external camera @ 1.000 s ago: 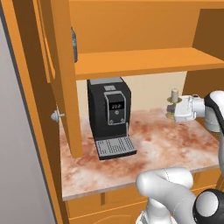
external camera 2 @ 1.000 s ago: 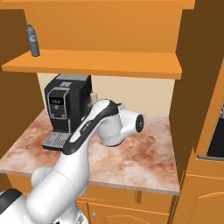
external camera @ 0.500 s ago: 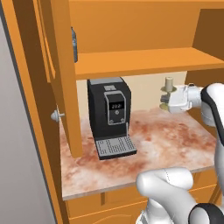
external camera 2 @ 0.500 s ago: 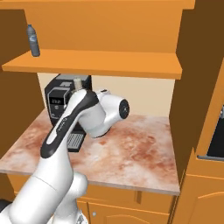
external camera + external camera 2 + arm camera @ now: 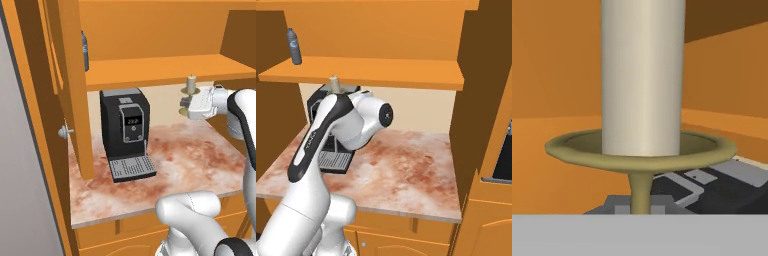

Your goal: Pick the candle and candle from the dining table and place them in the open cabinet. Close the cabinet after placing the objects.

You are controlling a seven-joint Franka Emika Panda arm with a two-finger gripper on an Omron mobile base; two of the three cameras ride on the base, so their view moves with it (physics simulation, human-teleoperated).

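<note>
I am holding the pale candle upright in the gripper, its fingers pinching the brass holder's stem, just in front of the cabinet shelf's edge, above the coffee machine.

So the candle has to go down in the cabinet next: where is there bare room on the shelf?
The shelf lies bare from beside the raised candle across to the right cabinet wall. Only the bottle stands at its far left end. Below, the coffee machine crowds the counter's left; its right is free.
</note>
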